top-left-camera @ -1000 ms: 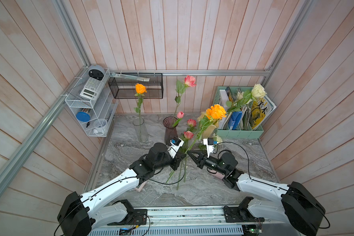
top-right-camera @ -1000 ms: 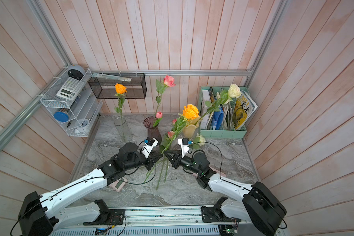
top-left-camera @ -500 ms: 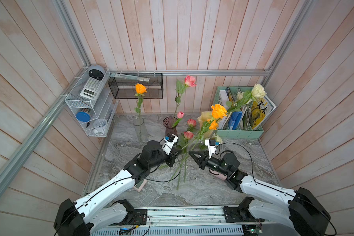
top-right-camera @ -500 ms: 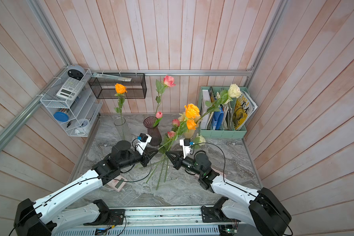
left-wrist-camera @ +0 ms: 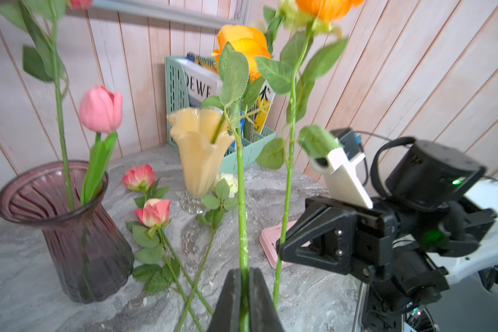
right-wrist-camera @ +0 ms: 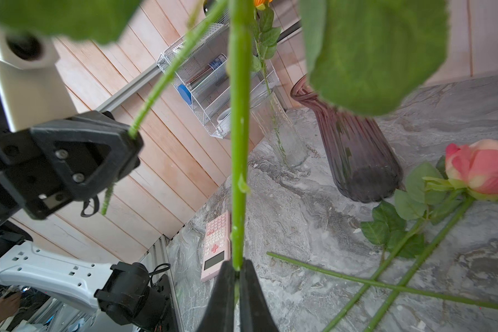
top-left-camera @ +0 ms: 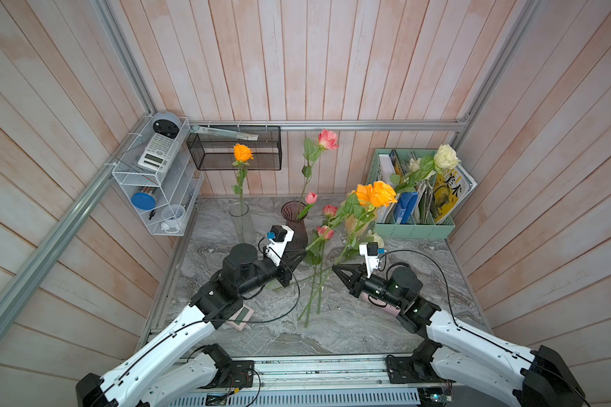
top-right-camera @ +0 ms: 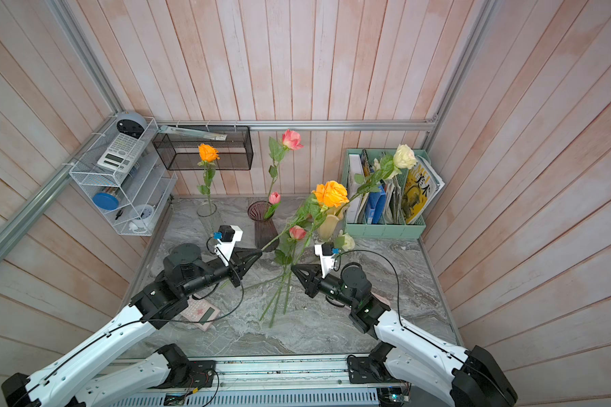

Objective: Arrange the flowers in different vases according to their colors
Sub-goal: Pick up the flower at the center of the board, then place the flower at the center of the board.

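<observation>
orange blooms of two held roses (top-left-camera: 381, 193) sit side by side just right of centre in both top views, near the pale yellow vase (top-right-camera: 328, 225). mid-table, left claw (top-left-camera: 301, 254) and right claw (top-left-camera: 335, 269) point at each other, each pinched onto one green stem. at far left the clear vase (top-left-camera: 242, 222) holds one orange rose (top-left-camera: 242, 152); the purple vase (top-left-camera: 294, 225) just right of it holds a pink rose (top-left-camera: 328, 138) and a pink tulip (top-left-camera: 311, 198).

left wrist view: the left claw (left-wrist-camera: 244, 299) clamps the left-held rose (left-wrist-camera: 243, 43) low on its stem. two pink roses (left-wrist-camera: 153, 212) lie loose on the marble table (left-wrist-camera: 26, 301) between the purple and yellow vases.

right wrist view: the right claw (right-wrist-camera: 236, 276) is closed hard on the right-held rose (right-wrist-camera: 238, 143) by its stem.
</observation>
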Controlling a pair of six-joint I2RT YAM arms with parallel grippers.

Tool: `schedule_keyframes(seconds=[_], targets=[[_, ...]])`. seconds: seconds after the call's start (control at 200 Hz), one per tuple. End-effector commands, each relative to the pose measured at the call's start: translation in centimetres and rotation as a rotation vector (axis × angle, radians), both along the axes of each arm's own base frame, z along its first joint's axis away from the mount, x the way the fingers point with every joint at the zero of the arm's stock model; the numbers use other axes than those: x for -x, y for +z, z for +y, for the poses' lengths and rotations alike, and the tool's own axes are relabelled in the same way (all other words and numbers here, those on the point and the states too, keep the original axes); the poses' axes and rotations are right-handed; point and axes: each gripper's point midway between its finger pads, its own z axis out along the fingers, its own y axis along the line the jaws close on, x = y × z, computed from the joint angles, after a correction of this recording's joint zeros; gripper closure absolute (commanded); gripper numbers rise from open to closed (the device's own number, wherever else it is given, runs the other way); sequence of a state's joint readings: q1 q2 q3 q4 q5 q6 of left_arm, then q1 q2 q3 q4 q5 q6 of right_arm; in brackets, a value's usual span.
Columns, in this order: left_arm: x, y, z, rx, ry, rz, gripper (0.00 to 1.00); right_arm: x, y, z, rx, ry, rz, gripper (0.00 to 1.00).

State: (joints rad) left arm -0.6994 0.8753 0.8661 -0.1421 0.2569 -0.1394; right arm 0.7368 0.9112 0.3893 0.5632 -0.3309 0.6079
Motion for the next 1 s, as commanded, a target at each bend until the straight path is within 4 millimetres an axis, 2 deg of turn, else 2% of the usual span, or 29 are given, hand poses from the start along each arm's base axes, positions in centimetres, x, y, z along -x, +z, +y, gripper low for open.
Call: schedule_keyframes(seconds=[0.0, 0.09, 0.185, 0.355, 0.54, 0.775, 0.885, 0.995], targets=[[1.3, 6.0, 1.9, 0.102, 0.030, -0.141, 0.93, -0.1, -1.7, -1.1, 0.060, -0.049, 0.020, 1.00], [2.0, 8.9, 3.7, 0.151, 0.086, -0.233, 0.94, 0.1, -1.8, -1.6, 0.075, -0.060, 0.020, 1.00], [2.1, 10.9, 5.4, 0.178, 0.162, -0.305, 0.95, 0.3, -2.0, -1.9, 0.085, -0.069, 0.023, 1.00], [2.1, 13.3, 6.9, 0.223, 0.237, -0.397, 0.96, 0.3, -2.4, -2.1, 0.096, -0.075, 0.028, 1.00], [1.0, 15.4, 9.5, 0.280, 0.416, -0.554, 1.00, 0.3, -2.9, -2.1, 0.106, -0.076, 0.035, 1.00], [-1.2, 16.5, 10.9, 0.343, 0.557, -0.719, 1.00, 0.0, -3.3, -2.2, 0.133, -0.088, 0.037, 1.00], [-3.3, 16.2, 13.4, 0.439, 0.634, -0.751, 1.00, -0.2, -3.7, -2.1, 0.151, -0.091, 0.040, 1.00], [-6.1, 14.8, 15.9, 0.499, 0.701, -0.751, 1.00, -0.6, -4.1, -2.2, 0.169, -0.100, 0.051, 1.00]])
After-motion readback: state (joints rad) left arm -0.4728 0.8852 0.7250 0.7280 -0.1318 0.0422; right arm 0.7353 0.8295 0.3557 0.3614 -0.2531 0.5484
